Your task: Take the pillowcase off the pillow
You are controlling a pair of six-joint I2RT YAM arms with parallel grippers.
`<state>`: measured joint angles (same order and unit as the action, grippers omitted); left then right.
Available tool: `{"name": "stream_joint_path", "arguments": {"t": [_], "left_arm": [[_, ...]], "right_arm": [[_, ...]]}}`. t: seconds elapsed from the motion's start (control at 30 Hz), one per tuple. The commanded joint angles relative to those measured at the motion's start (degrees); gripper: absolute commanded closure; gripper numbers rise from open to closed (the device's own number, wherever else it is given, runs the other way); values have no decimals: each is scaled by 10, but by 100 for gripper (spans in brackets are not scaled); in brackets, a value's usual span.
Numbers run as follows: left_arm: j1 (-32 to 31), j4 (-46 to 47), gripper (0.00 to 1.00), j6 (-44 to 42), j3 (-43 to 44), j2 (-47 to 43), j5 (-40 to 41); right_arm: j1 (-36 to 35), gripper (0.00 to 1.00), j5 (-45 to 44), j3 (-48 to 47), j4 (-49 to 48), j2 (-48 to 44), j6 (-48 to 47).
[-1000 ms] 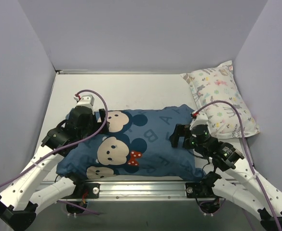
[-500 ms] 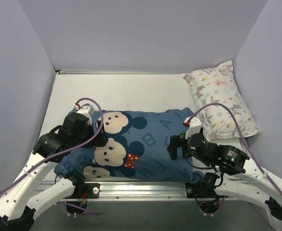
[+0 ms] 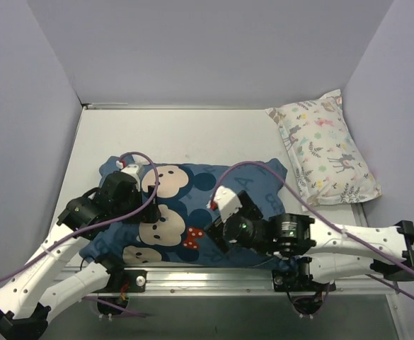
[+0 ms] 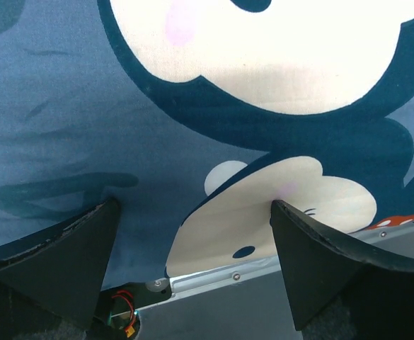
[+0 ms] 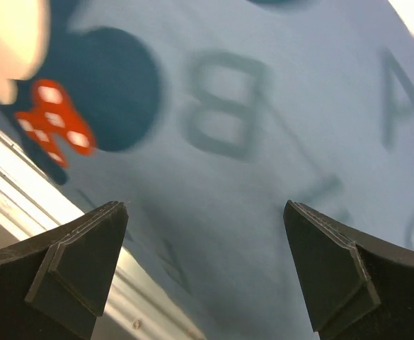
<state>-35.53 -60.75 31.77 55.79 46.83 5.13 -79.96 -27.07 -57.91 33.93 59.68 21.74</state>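
Note:
The dark navy pillowcase (image 3: 192, 185) with mouse faces, a red bow and darker letters lies across the near half of the table, its near edge at the rail. The white pillow is hidden inside it. My left gripper (image 3: 148, 228) is open just above the case's near-left part, over a mouse face (image 4: 284, 205); nothing is between its fingers (image 4: 65, 262). My right gripper (image 3: 217, 237) is open, reached far left over the middle of the case (image 5: 263, 177), close to the red bow (image 5: 54, 124). It holds nothing.
A white pillow printed with pastel animals and leaves (image 3: 323, 145) lies at the far right against the wall. The metal rail (image 3: 207, 273) runs along the near table edge and also shows in the left wrist view (image 4: 214, 276). Grey walls enclose three sides.
The right arm has swung left from the case's right end to its middle. The left gripper has moved nearer the front edge. The covered pillow has shifted slightly left.

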Motion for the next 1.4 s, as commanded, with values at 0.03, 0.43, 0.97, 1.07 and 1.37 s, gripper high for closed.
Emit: {"name": "stream_joint_path", "arguments": {"t": [0.03,0.43,0.97,1.07,1.37], "left_arm": [[-8,28,3,15,-10,5,9],[-13,33,3,18,-2,-5,16],[-13,4,3,-23,230,8,45],[-13,3,3,-29,260,14,52],[-12,-2,3,-41,307,24,47]], "right_arm": [[-71,0,-88,-55,-47,82,-112],[-99,0,-167,-79,-119,277,-232],[31,100,-62,-184,-143,259,-251],[99,100,73,-228,-120,240,-197],[252,100,366,-499,-26,264,-102]]}}
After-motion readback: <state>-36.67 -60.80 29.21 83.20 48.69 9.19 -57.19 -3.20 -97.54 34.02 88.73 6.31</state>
